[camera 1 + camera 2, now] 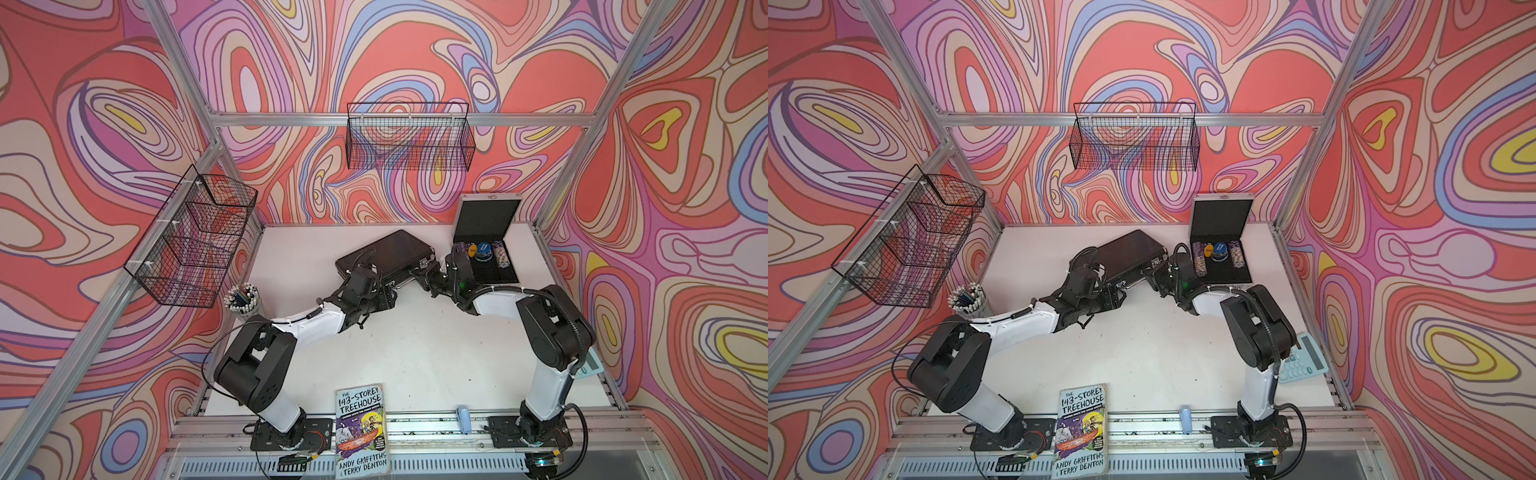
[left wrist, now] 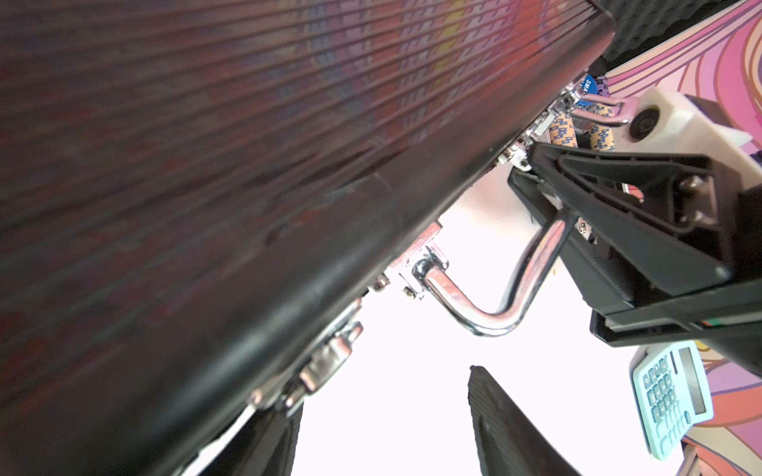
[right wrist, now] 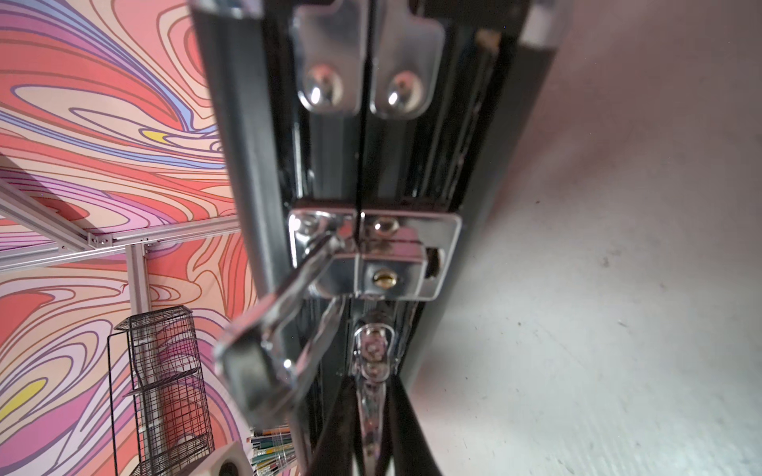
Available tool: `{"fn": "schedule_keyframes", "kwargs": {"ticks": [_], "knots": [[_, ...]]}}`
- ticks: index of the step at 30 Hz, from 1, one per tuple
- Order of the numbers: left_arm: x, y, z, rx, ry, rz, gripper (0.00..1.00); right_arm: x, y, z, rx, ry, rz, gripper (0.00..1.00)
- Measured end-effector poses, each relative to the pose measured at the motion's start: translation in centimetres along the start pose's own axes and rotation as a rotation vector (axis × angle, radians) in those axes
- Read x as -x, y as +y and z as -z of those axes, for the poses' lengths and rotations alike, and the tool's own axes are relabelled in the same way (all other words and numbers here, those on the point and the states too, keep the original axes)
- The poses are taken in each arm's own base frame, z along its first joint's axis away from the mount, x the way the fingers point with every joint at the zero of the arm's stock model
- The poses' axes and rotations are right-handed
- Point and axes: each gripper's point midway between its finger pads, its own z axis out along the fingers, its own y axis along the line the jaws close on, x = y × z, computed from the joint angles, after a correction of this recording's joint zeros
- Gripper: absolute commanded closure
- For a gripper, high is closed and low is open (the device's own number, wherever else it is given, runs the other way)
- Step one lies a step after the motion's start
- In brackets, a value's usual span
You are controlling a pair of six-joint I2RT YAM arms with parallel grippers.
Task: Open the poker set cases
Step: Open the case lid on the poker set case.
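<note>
Left wrist view: right gripper (image 2: 530,167) pinching chrome handle (image 2: 495,317) of black case (image 2: 206,206), left gripper (image 2: 383,432) spread beside latch (image 2: 325,362). Case mid-tabletop (image 1: 415,353), lid down; silver case (image 1: 486,232) back right, open already. Tip: hold handle steady, hook one finger under latch tab, flick outward, no yanking.

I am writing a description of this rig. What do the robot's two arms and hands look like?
Both match: the left arm and right arm have white links between bulky black joints. A black ribbed hose runs along the right arm, and a green light glows by its wrist. The left hand and right hand have black, tapering fingers.
</note>
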Motion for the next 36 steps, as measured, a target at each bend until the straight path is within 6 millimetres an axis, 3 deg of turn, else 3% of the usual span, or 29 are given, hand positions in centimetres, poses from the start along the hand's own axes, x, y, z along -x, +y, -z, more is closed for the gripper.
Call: {"fn": "schedule_keyframes", "kwargs": {"ticks": [6,14,25,36], "knots": [[-0.1,0.2,0.1,0.002,0.018,0.004,0.36,-0.1,-1.1,-0.2,0.01,-0.004,0.01,1.0],[1.9,-0.9,0.8,-0.037,-0.012,0.001,0.36,-0.2,-4.6,-1.1,-0.052,-0.007,-0.007,1.0],[6.0,-3.3,2.2,-0.111,-0.121,-0.012,0.36,-0.2,-5.4,-1.3,-0.066,-0.008,-0.01,1.0],[11.3,-3.8,4.6,-0.129,-0.248,-0.051,0.36,-0.3,-5.9,-1.3,-0.053,-0.007,0.032,1.0]]}}
